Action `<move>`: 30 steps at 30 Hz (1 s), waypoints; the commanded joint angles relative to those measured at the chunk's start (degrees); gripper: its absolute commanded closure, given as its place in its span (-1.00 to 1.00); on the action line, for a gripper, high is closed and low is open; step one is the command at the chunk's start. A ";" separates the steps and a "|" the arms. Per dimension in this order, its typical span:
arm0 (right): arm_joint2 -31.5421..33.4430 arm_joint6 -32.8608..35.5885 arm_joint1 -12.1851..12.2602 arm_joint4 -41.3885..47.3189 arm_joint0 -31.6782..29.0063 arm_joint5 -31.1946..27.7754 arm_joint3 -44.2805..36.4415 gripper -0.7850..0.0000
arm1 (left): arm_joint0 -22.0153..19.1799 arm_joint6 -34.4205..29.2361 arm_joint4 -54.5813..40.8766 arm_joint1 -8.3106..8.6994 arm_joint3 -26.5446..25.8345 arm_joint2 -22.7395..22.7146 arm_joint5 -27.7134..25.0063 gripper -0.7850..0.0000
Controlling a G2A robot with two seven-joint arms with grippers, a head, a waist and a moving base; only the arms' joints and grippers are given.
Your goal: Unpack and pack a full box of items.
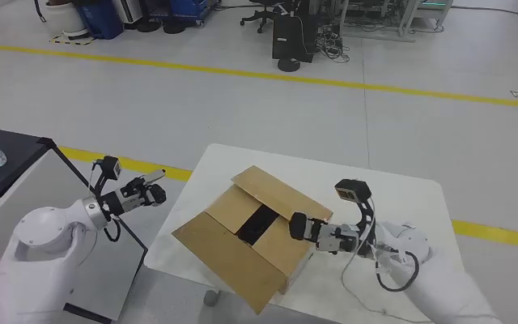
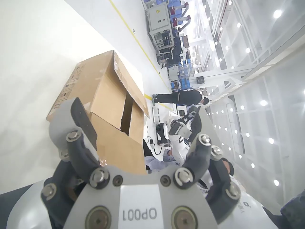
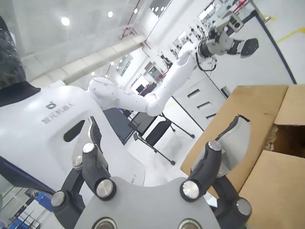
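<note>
A brown cardboard box [image 1: 217, 243] stands on the white table [image 1: 380, 190], its top flaps folded in with a dark gap between them. My right gripper [image 1: 298, 227] is at the box's right-hand flap; in the right wrist view it [image 3: 164, 129] is open, one finger [image 3: 234, 132] lying over the flap of the box [image 3: 262, 106]. My left gripper [image 1: 152, 193] hangs in the air off the table's left side, apart from the box. It [image 2: 139, 120] is open and holds nothing, with the box [image 2: 112, 91] beyond it. The box's contents are hidden.
A black-framed white cabinet [image 1: 36, 166] stands to the left of the table, close under the left arm. Bare tabletop lies behind and to the right of the box. A folding chair [image 3: 157, 129] stands on the floor near the table.
</note>
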 commanded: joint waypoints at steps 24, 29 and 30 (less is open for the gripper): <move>32.12 -0.43 5.23 7.37 -25.30 -0.34 -0.72 -1.00 | -8.12 -8.18 -0.72 -1.09 -1.33 17.18 -1.14 -1.00; 32.12 -0.43 5.23 7.37 -25.30 -0.34 -0.72 -1.00 | -8.12 -8.18 -0.72 -1.09 -1.33 17.18 -1.14 -1.00; 32.12 -0.43 5.23 7.37 -25.30 -0.34 -0.72 -1.00 | -8.12 -8.18 -0.72 -1.09 -1.33 17.18 -1.14 -1.00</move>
